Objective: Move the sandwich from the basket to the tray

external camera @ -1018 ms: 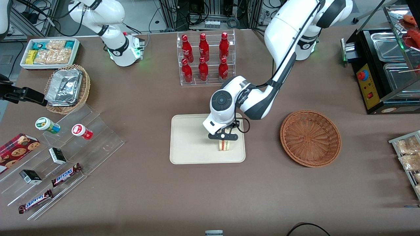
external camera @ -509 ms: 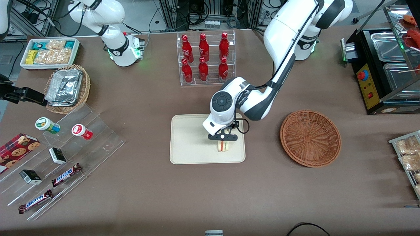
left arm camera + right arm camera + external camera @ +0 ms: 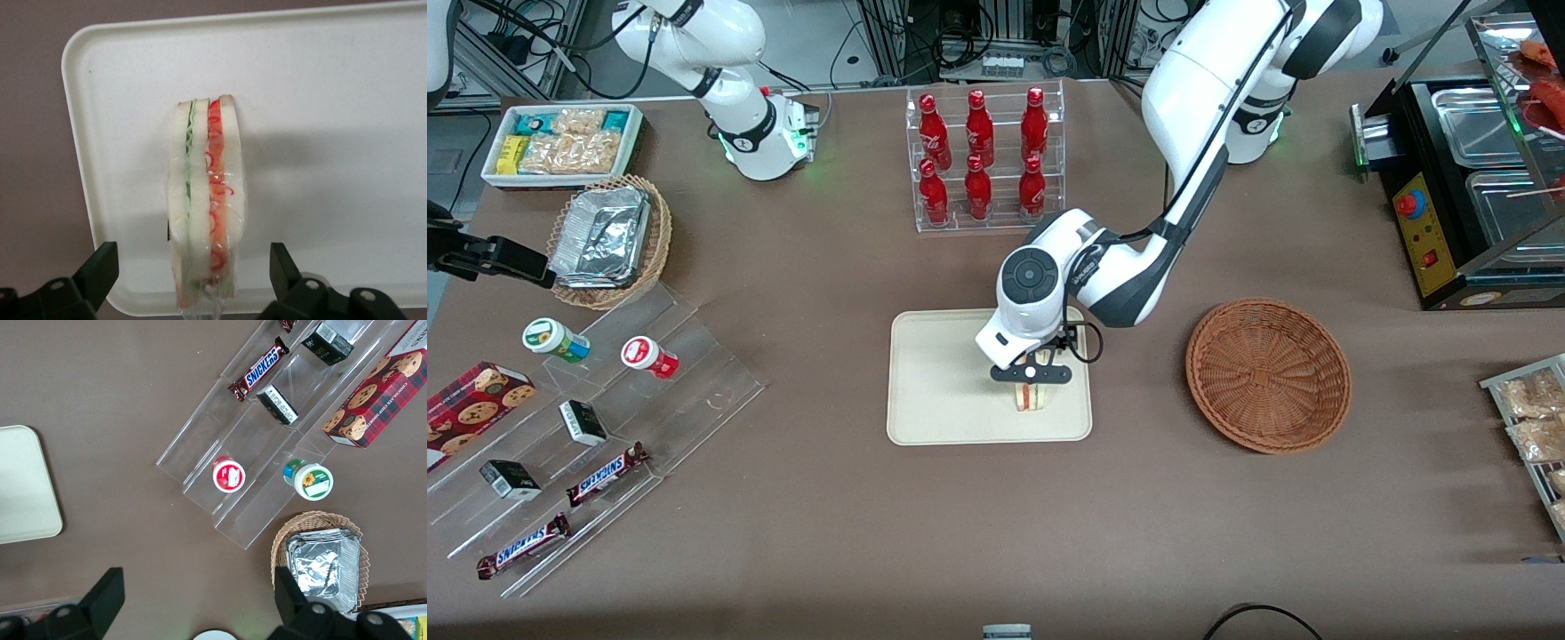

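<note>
The left arm's black two-finger pincer [image 3: 1032,374] hangs wide open, gripping nothing. Directly below it, between its spread fingers [image 3: 100,267], the triangular layered sandwich [image 3: 205,200] stands on edge on the cream rectangular tray [image 3: 943,382]; the reddish-brown wicker basket [image 3: 1268,374] sits well apart.

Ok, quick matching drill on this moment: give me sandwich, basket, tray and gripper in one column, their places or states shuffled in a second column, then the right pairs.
Things
1. sandwich
2. basket
3. tray
4. gripper

Places or states
A. holds nothing, lies toward the working arm's end of the table
B. stands on edge on the tray
C. open, just above the sandwich, a finger on each side and clear of the bread
D. nearer the front camera than the rack of red bottles

Pairs: 1-B, 2-A, 3-D, 4-C
</note>
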Controlling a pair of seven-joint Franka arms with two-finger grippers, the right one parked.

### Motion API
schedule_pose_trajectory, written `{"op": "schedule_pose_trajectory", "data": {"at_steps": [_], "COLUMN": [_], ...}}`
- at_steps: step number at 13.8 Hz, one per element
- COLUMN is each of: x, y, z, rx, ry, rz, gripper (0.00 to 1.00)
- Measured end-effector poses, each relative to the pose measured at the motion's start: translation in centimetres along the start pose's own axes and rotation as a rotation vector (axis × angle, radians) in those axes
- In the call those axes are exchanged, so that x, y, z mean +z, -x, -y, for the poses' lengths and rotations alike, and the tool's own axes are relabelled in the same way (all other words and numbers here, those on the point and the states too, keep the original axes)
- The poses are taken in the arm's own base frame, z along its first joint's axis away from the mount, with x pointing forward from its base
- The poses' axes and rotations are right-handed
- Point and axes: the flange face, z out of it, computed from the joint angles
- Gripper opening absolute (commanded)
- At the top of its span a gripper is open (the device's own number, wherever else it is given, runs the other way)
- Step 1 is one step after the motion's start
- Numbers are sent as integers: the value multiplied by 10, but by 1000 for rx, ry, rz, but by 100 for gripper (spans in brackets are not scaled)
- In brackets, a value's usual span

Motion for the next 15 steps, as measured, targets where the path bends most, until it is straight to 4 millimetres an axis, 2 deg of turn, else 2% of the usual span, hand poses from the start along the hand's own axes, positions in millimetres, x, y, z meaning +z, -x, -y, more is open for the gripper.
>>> {"op": "schedule_pose_trajectory", "data": {"at_steps": [2, 4, 6, 7, 9, 11, 13, 15], "x": [-15, -39, -65, -79, -103, -117, -128, -146], "y": [-6, -11, -16, -22, -40, -60, -76, -85], "z": [0, 2, 17, 31, 75, 121, 177, 229], "rx": [-25, -56, -86, -108, -161, -177, -175, -166], "ry": [21, 57, 59, 54, 37, 43, 53, 50], "rz": [-19, -21, -18, -14, 4, 26, 74, 107], "gripper": [100, 100, 100, 100, 100, 100, 100, 100]}}
